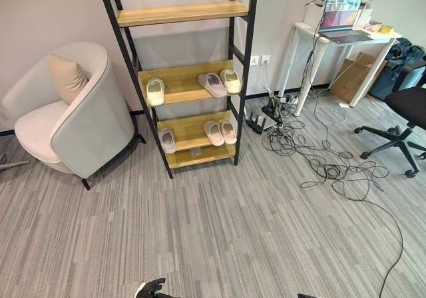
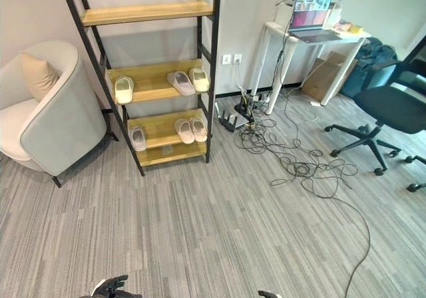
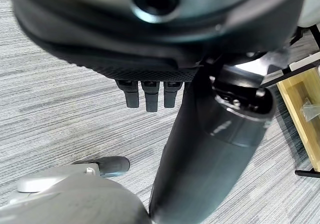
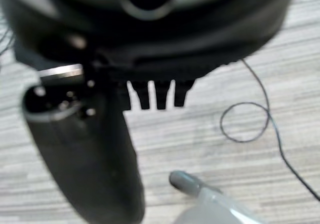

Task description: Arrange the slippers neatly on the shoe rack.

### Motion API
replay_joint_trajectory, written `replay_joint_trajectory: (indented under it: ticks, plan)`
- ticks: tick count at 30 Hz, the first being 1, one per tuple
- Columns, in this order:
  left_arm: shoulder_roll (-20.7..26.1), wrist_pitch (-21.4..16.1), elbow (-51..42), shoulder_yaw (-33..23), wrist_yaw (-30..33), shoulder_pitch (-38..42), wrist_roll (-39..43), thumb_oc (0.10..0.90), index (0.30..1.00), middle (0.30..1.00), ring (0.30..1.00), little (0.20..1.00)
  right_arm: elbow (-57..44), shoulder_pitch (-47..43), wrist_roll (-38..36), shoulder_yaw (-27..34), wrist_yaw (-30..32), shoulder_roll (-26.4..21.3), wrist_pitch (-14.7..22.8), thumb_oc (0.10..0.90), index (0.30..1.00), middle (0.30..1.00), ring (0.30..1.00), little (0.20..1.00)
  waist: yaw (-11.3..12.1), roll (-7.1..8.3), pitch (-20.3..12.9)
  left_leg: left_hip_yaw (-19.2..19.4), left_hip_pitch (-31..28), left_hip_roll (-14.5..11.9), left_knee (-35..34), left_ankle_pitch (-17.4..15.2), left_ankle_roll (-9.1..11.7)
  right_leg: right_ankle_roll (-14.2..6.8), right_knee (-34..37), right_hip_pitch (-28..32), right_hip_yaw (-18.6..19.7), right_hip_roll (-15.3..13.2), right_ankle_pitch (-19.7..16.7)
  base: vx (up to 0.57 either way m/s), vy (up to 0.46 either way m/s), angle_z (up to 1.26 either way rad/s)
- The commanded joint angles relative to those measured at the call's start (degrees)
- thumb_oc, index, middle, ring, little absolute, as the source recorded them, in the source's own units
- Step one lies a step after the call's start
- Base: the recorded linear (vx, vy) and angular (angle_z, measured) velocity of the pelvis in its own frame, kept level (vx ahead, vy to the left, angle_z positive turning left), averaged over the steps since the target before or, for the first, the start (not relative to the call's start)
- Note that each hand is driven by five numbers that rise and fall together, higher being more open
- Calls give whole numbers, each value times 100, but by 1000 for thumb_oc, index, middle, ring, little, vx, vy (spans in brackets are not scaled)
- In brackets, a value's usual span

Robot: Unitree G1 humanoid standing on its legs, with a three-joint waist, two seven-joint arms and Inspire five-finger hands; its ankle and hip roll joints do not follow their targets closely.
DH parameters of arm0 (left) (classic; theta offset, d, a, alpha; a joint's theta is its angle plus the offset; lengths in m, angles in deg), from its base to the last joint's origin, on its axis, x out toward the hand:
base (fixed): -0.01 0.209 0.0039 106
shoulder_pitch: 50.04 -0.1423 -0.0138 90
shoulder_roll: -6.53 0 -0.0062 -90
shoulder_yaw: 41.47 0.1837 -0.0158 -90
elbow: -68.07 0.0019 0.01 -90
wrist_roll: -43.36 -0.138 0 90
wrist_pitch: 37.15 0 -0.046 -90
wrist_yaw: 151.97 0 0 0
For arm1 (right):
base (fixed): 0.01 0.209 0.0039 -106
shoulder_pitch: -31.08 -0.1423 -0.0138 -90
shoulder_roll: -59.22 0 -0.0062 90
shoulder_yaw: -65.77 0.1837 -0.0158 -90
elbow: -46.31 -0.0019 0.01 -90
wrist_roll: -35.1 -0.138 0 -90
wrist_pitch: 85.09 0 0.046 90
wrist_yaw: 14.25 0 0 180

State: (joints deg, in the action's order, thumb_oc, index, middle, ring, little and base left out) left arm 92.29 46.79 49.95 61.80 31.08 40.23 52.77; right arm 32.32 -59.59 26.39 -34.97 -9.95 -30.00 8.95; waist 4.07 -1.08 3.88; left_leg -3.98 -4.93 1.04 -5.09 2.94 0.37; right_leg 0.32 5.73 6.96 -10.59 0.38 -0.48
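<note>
A black-framed shoe rack (image 1: 180,80) with wooden shelves stands against the far wall. Its middle shelf holds one cream slipper (image 1: 155,91) at the left and a greyish and a cream one at the right. On the lower shelf lie a single pale slipper (image 1: 167,140) at the left and a pinkish pair (image 1: 220,132) at the right. My left hand (image 1: 150,289) hangs low at the near edge, far from the rack, its fingers (image 3: 146,94) relaxed and holding nothing. My right hand (image 2: 268,295) barely peeks in beside it, its fingers (image 4: 155,95) straight over bare carpet.
A grey armchair (image 1: 80,118) with a cushion stands left of the rack. To the right are a white desk (image 1: 333,42) with a laptop, a tangle of cables (image 1: 326,165) on the carpet and a black office chair (image 1: 406,112).
</note>
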Motion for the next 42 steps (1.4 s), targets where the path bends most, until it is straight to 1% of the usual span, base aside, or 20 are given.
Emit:
replay_joint_trajectory:
  ticks: [1,10,14,17,18,19,20,22,24,25,27,29,31,32,33,34,36,38,40,42]
  plan:
    - [-41,-252,204,75,56,477,-87,800,900,900,900,900,-18,-169,109,-119,156,-189,110,800,900,900,900,900,88,106,-13,-152,18,-13,9,-262,174,-608,-73,-35,-158,-268,155,12,-53,1]
    - [-89,-223,285,95,49,430,-82,800,900,900,900,900,-37,-148,121,-144,167,-185,111,800,900,900,900,900,85,93,14,-241,60,-45,9,-221,215,-560,-73,-64,-182,-211,189,9,-23,2]
    - [-98,-217,281,126,68,457,-79,800,900,900,900,900,-46,-171,106,-161,184,-188,118,800,900,900,900,900,107,111,99,-310,126,-85,114,-218,252,-508,-73,-95,-161,-168,204,-1,-56,6]
    - [-102,-237,230,148,78,545,-27,800,900,900,900,900,-76,-225,59,-162,211,-206,142,800,900,900,900,900,134,176,280,-260,540,-68,797,-321,367,-461,-73,-159,-157,-191,207,-60,-63,10]
    - [-103,-240,211,159,79,568,-12,800,900,900,900,900,-88,-245,36,-162,215,-216,149,800,900,900,900,900,150,192,334,-237,695,-53,1060,-298,401,-455,-73,-174,-169,-207,200,-50,-44,19]
    - [-103,-240,211,159,79,569,-12,800,900,900,900,900,-88,-247,36,-161,215,-216,149,800,900,900,900,900,148,192,329,-239,712,-52,1080,-306,401,-455,-73,-181,-172,-206,199,-65,-53,18]
    - [-109,-251,179,168,79,638,40,800,900,900,900,900,-149,-314,-36,-173,223,-254,174,800,900,900,900,900,207,228,461,-179,1099,4,1664,-133,483,-437,-73,-197,-207,-243,166,-49,-44,14]
    - [-112,-260,162,161,93,652,86,800,900,900,900,900,-215,-336,-99,-181,238,-272,197,800,900,900,900,900,227,267,522,-40,1411,-27,2118,-19,474,-413,-73,-204,-248,-275,159,-21,-43,14]
    - [-114,-257,179,157,103,627,72,800,900,900,900,900,-242,-341,-144,-173,248,-275,192,800,900,900,900,900,213,301,545,145,1573,-105,2299,-27,421,-402,-73,-194,-303,-298,185,38,-11,6]
    - [-114,-248,196,151,102,603,57,800,900,900,900,900,-255,-341,-161,-176,238,-267,187,800,900,900,900,900,205,314,549,242,1635,-130,2260,-66,395,-402,-73,-184,-334,-302,203,91,16,14]
    - [-94,-228,233,127,92,568,31,800,900,900,900,900,-269,-341,-183,-155,226,-270,188,800,900,900,900,900,214,334,508,382,1674,-79,1917,-258,334,-424,-73,-145,-361,-301,260,142,37,23]
    - [-65,-216,266,100,67,514,-6,800,900,900,900,900,-300,-333,-191,-149,223,-254,200,800,900,900,900,900,237,318,459,493,1685,3,1419,-106,302,-455,-73,-54,-372,-236,339,184,71,16]
    - [-43,-217,266,64,41,486,-19,800,900,900,900,900,-337,-348,-165,-175,210,-237,202,800,900,900,900,900,292,296,436,671,1712,26,1108,48,277,-455,-73,46,-326,-162,416,173,93,21]
    - [-19,-208,277,50,38,460,-56,800,900,900,900,900,-340,-364,-162,-167,201,-210,199,800,900,900,900,900,319,326,421,712,1723,12,1086,93,279,-456,-73,90,-299,-155,457,171,106,11]
    - [-3,-209,277,40,41,433,-47,800,900,900,900,900,-355,-343,-128,-209,182,-179,181,800,900,900,900,900,330,342,401,699,1721,32,1088,88,246,-448,-73,138,-273,-147,450,172,104,-6]
    - [19,-210,261,19,41,433,-37,800,900,900,900,900,-344,-368,-80,-262,184,-145,177,800,900,900,900,900,387,378,390,585,1727,123,1158,43,223,-447,-80,195,-240,-159,466,190,110,-23]
    - [48,-202,286,-13,17,416,-22,800,900,900,900,900,-325,-343,-27,-262,166,-100,166,800,900,900,900,900,433,435,318,520,1614,183,1105,-48,162,-490,-163,260,-232,-195,509,209,110,-29]
    - [81,-178,300,-50,-10,392,-31,800,900,900,900,900,-329,-337,53,-286,132,-54,158,800,900,900,900,900,476,480,242,492,1451,248,1045,-179,31,-574,-521,228,-231,-306,535,221,140,-16]
    - [135,-165,309,-68,-35,404,-68,800,900,900,900,900,-371,-364,71,-284,85,-30,161,800,900,900,900,900,484,457,223,483,1239,259,917,-279,-75,-710,-1209,-15,-252,-442,476,185,175,-10]
    - [191,-141,288,-58,-32,443,-85,800,900,900,900,900,-439,-491,57,-285,69,-18,150,800,900,900,900,900,412,376,336,432,1017,257,829,-355,-213,-917,-2352,-586,-208,-607,-16,112,186,-16]
